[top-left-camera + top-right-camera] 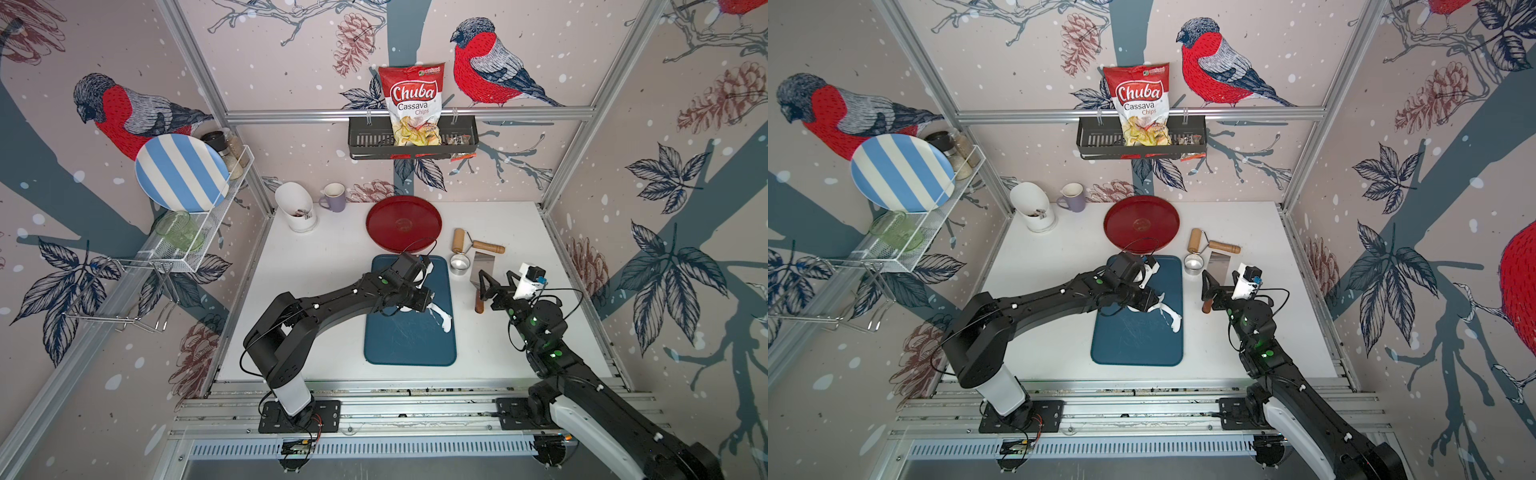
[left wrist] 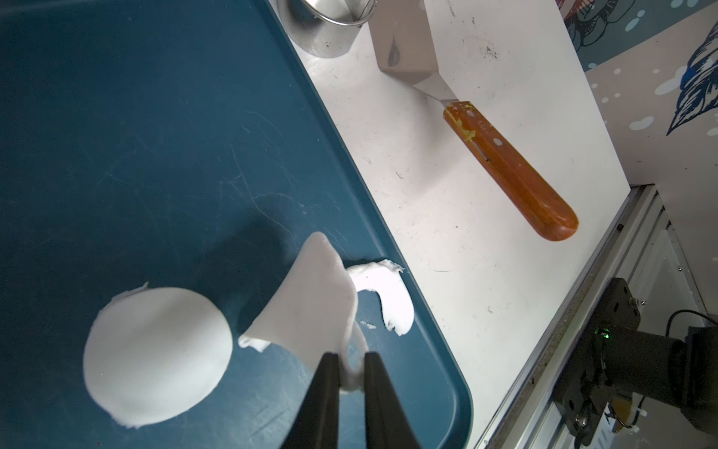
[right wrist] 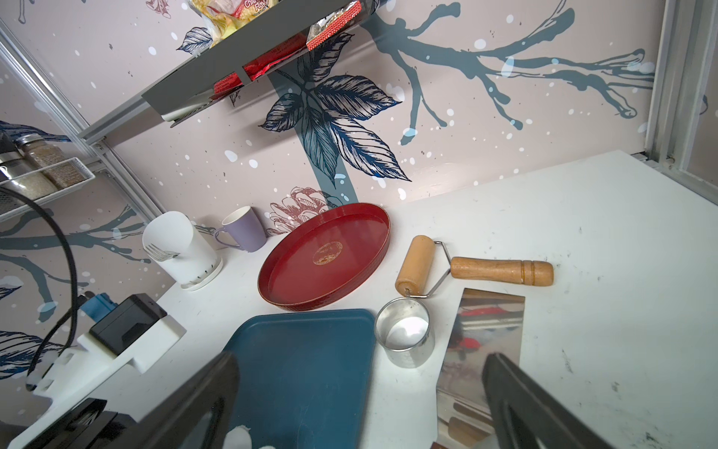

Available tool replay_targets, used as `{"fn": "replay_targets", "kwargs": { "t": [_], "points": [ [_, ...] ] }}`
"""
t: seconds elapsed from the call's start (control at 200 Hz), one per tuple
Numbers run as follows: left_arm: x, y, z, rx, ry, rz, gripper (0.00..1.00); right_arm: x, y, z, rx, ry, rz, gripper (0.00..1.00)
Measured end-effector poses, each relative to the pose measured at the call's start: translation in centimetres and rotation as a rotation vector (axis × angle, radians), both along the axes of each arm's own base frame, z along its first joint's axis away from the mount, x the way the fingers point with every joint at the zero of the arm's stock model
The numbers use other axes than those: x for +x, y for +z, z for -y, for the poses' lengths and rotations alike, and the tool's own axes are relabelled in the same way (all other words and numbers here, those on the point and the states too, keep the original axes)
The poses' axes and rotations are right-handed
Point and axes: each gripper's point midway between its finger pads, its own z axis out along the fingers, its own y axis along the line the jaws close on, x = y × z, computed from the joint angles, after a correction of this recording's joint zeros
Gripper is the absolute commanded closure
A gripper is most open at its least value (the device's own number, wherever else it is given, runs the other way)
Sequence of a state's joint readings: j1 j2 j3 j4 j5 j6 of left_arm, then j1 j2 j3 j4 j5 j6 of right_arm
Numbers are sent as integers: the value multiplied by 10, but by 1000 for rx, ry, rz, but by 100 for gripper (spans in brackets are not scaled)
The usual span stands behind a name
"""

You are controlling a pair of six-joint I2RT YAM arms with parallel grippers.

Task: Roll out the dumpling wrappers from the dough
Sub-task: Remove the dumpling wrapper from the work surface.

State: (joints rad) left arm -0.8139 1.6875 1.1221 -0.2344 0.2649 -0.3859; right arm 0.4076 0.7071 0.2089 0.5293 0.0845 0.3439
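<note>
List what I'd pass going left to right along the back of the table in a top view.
White cutlery holder → purple mug → red tray → wooden roller.

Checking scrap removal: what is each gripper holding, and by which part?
Left gripper pinches the dough scrap by its thin end; right gripper, open, holds nothing.

White table (image 1: pixel 324 257) — blue board (image 1: pixel 399 345), red tray (image 1: pixel 386 216), steel ring (image 1: pixel 460 264), wooden roller (image 1: pixel 459 240), spatula (image 1: pixel 483 262), lilac mug (image 1: pixel 334 198), cutlery holder (image 1: pixel 296 208)
</note>
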Motion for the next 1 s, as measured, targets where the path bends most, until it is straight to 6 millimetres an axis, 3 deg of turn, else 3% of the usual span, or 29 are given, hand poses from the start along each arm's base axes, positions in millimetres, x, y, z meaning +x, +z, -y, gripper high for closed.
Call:
{"fn": "replay_targets", "kwargs": {
  "t": [0.305,0.75,1.0],
  "points": [
    [0,21,0,-37,12,38,84,0,0,0,0,0,1,0],
    [27,73,23,-125,46,122,84,-2,5,3,7,-12,17,0],
    [44,84,27,-110,83,155,83,-3,8,4,12,-14,29,0]
  ]
}}
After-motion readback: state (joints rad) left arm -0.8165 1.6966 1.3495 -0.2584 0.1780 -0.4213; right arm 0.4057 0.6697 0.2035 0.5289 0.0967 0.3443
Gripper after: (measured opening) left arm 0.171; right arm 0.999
